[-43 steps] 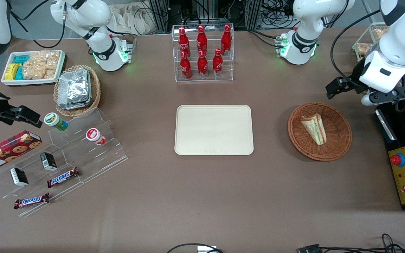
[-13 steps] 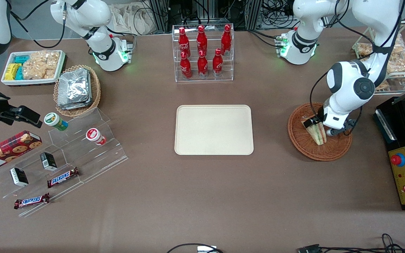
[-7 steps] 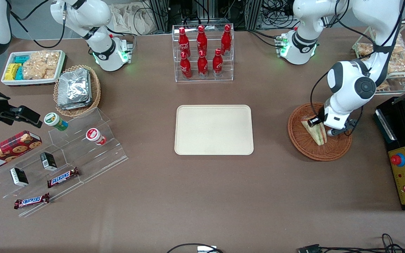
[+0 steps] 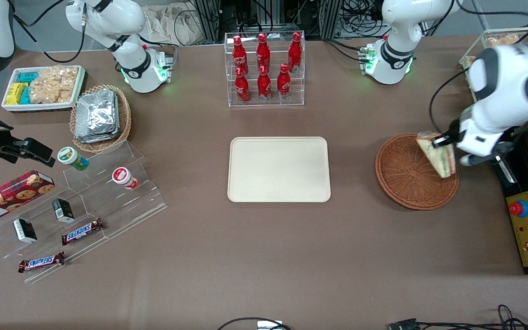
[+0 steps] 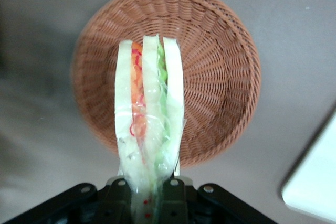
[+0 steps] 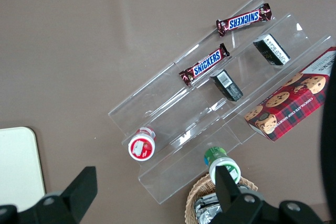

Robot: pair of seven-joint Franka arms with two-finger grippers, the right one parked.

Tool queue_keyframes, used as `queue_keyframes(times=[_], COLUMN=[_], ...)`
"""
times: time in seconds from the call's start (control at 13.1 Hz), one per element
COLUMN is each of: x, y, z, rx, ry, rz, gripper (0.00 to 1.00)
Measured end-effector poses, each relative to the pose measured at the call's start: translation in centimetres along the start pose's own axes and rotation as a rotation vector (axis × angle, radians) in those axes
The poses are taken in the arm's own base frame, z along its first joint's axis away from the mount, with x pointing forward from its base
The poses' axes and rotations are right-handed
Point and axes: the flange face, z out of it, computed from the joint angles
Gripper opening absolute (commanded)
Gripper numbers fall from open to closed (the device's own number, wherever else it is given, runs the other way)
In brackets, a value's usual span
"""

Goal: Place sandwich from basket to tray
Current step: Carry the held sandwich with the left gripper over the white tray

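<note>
My left gripper (image 4: 442, 140) is shut on the sandwich (image 4: 439, 155), a wrapped wedge of pale bread with green and orange filling, and holds it lifted above the round reddish-brown wicker basket (image 4: 406, 181), over the basket's rim toward the working arm's end. In the left wrist view the sandwich (image 5: 149, 108) hangs from the gripper (image 5: 148, 187) with the empty basket (image 5: 215, 72) below it. The cream-beige tray (image 4: 278, 169) lies empty at the middle of the table; a corner of it shows in the left wrist view (image 5: 315, 182).
A clear rack of red bottles (image 4: 264, 68) stands farther from the camera than the tray. A black control box (image 4: 527, 229) lies beside the basket at the working arm's end. A tan basket of foil packets (image 4: 99, 117) and a clear snack stand (image 4: 94, 201) lie toward the parked arm's end.
The gripper came down into the basket, closed on the sandwich, and has now lifted it out and toward the working arm's end. The basket is left empty.
</note>
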Motion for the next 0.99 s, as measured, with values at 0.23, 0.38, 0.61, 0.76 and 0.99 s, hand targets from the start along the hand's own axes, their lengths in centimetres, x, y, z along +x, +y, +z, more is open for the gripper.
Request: queue_keyframes(times=[0.23,0.38,0.61,0.76,0.99], x=[-0.5,-1.3,-4.2,-8.8,-16.9], y=[-0.3,0.5,8.1,16.9,29.3], z=[-10.2,-14.4,-16.8,-15.6,-12.7], rx=[0.02,0.023,0.047,0.084,0.086], ry=[-0.018,-0.018,0.002,0.004,0.007], rz=[0.065,0.106,0.213,0.258,0.253], gripper=[0.0,0.0,0.0,0.0,0.0])
